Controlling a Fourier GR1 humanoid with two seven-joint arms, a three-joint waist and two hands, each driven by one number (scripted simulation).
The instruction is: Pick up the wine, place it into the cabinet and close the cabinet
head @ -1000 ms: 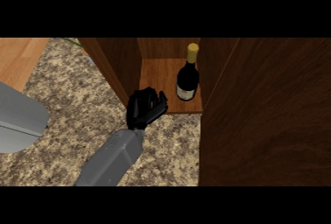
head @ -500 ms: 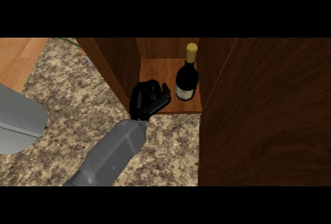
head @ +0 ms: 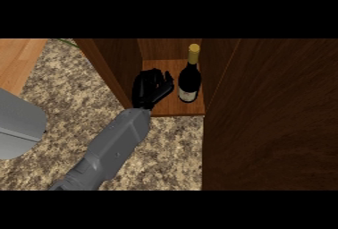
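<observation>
Head view: the wine bottle stands upright inside the open cabinet, on its lighter wooden floor, close to the right-hand inner wall. Its tan-capped neck points toward 12 o'clock, and a pale label sits low on the dark glass.

The right hand lies at 9 o'clock of the bottle, just beside it, over the front part of the cabinet floor. Its fingers are bent, half curled in toward the palm, with the thumb side nearest the bottle. They are not curled round anything. Whether a fingertip touches the glass cannot be told. The grey forearm comes in from 7 o'clock and crosses the speckled stone worktop on a slant up to the cabinet's front edge.

At 3 o'clock of the bottle, a broad dark wooden panel fills the whole right side of the view. Whether it is a door or the cabinet's side cannot be told.

At 9 o'clock, against the left edge, a large grey rounded shape hangs over the worktop, and no hand shows on it. At 11 o'clock, beyond the stone, lies a strip of light wood.
</observation>
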